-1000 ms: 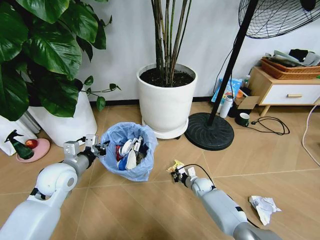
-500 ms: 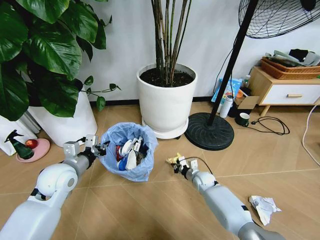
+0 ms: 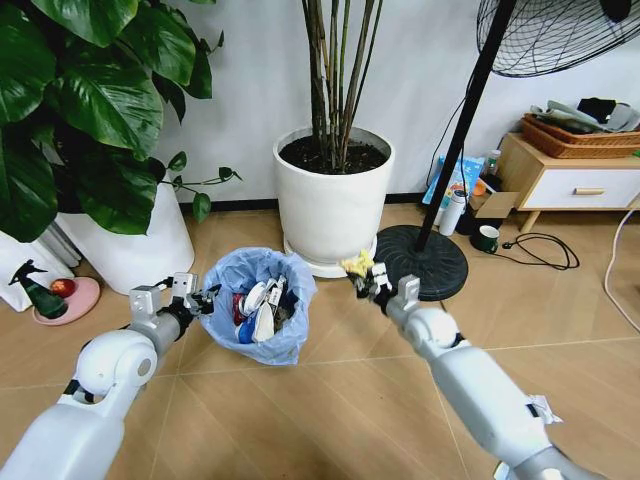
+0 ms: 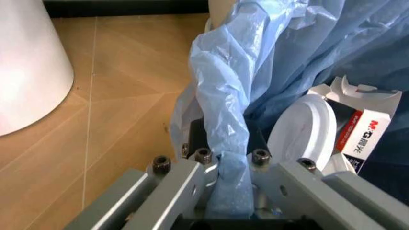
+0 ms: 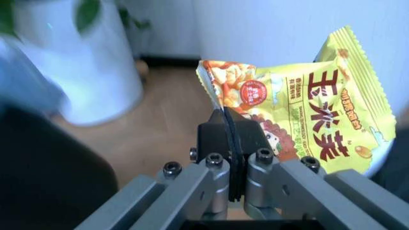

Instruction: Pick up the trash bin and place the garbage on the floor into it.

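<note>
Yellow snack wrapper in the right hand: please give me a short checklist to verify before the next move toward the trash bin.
1. Right hand shut on the yellow snack wrapper: ok, fingers pinch its lower edge.
2. Wrapper lifted off the floor: ok, it is held up in front of the white plant pot.
3. Left hand holding the trash bin: ok, it clamps the blue bag at the rim.
4. Wrapper above the bin opening: not ok, it is beside the bin, on the pot's side.
5. Room inside the bin: cannot tell; litter already lies inside.
</note>
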Controlling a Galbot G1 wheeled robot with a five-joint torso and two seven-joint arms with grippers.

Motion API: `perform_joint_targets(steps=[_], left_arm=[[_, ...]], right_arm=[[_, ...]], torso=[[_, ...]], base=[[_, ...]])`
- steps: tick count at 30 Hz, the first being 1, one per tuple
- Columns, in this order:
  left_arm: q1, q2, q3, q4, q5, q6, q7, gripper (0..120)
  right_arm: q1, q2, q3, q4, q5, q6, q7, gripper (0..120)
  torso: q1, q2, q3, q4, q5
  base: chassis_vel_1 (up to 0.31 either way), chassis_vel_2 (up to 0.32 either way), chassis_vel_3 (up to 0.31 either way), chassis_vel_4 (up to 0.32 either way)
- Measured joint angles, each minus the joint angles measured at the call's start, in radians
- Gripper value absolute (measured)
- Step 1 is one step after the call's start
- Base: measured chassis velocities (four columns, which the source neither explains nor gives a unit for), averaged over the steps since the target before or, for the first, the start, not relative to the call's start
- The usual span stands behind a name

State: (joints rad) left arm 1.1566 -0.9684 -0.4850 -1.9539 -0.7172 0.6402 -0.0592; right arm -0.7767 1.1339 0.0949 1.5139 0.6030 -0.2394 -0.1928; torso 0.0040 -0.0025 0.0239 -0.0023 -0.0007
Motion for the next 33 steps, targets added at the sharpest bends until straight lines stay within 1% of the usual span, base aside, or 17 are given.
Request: perform_joint_targets(steps=[1,4,5,6,9,10,12,14,17,22,28,29,30,31,33], left_arm=[[-0.001,0.000,0.004,0.002,0.001,0.000,0.000,0],[-0.003,0.000,0.015,0.002,0.001,0.000,0.001,0],[-0.003,0.000,0.015,0.002,0.001,0.000,0.001,0],[-0.004,0.000,0.018,0.002,0.001,0.000,0.001,0],[-0.009,0.002,0.028,0.007,0.001,0.001,0.001,0],[-0.009,0.002,0.028,0.007,0.001,0.001,0.001,0],[-0.014,0.004,0.035,0.013,0.001,0.003,0.001,0],[-0.016,0.004,0.038,0.015,0.000,0.004,0.001,0],[-0.025,0.005,0.054,0.020,0.002,0.005,0.001,0],[-0.035,0.007,0.072,0.022,0.002,0.006,-0.003,0],[-0.037,0.016,0.071,0.024,-0.001,0.006,-0.005,0],[-0.037,0.017,0.069,0.024,-0.002,0.006,-0.005,0],[-0.037,0.017,0.069,0.024,-0.002,0.006,-0.005,0],[-0.036,0.018,0.067,0.024,-0.002,0.006,-0.005,0],[-0.036,0.018,0.066,0.024,-0.002,0.006,-0.005,0]], right_arm=[[0.016,-0.024,-0.003,0.061,0.033,-0.013,0.007,0],[0.053,-0.073,-0.024,0.181,0.111,-0.041,0.017,0],[0.053,-0.073,-0.024,0.181,0.111,-0.041,0.017,0],[0.064,-0.083,-0.031,0.209,0.132,-0.049,0.018,0],[0.117,-0.112,-0.074,0.315,0.249,-0.088,0.022,0],[0.117,-0.112,-0.074,0.315,0.249,-0.088,0.022,0],[0.148,-0.132,-0.123,0.373,0.341,-0.124,0.026,0],[0.155,-0.138,-0.143,0.388,0.366,-0.130,0.027,0],[0.161,-0.150,-0.226,0.418,0.431,-0.140,0.030,0],[0.149,-0.152,-0.312,0.442,0.425,-0.142,0.024,0],[0.129,-0.157,-0.352,0.450,0.394,-0.161,0.019,0],[0.126,-0.158,-0.354,0.446,0.381,-0.161,0.016,5],[0.126,-0.158,-0.354,0.446,0.381,-0.161,0.016,5],[0.123,-0.159,-0.356,0.439,0.367,-0.161,0.013,8],[0.122,-0.159,-0.357,0.430,0.354,-0.160,0.012,18]], torso=[[0.000,0.000,0.000,0.0000,-0.0004],[0.000,0.000,0.000,0.0000,-0.0001],[0.000,0.000,0.000,0.0000,-0.0001],[0.000,0.000,0.000,0.0000,-0.0006],[0.000,0.000,0.000,0.0001,-0.0001],[0.000,0.000,0.000,0.0001,-0.0001],[0.000,0.000,0.000,0.0002,-0.0005],[0.000,0.000,0.000,0.0002,-0.0003],[0.000,0.000,0.000,0.0001,-0.0003],[0.000,0.000,0.000,-0.0001,-0.0002],[0.000,0.000,0.000,0.0000,-0.0002],[0.000,0.000,0.000,0.0000,-0.0003],[0.000,0.000,0.000,0.0000,-0.0003],[0.000,0.000,0.000,0.0000,-0.0002],[0.000,0.000,0.000,0.0000,-0.0002]], base=[[0.000,0.000,0.000,0.000],[0.000,0.000,0.000,0.000],[0.000,0.000,0.000,0.000],[0.000,0.000,0.000,0.000],[0.000,0.000,0.000,0.000],[0.000,0.000,0.000,0.000],[0.000,0.000,0.000,0.000],[0.000,0.000,0.000,0.000],[0.000,0.000,0.000,0.000],[0.000,0.000,0.000,0.000],[0.000,0.000,0.000,0.000],[0.000,0.000,0.000,0.000],[0.000,0.000,0.000,0.000],[0.000,0.000,0.000,0.000],[0.000,0.000,0.000,0.000]])
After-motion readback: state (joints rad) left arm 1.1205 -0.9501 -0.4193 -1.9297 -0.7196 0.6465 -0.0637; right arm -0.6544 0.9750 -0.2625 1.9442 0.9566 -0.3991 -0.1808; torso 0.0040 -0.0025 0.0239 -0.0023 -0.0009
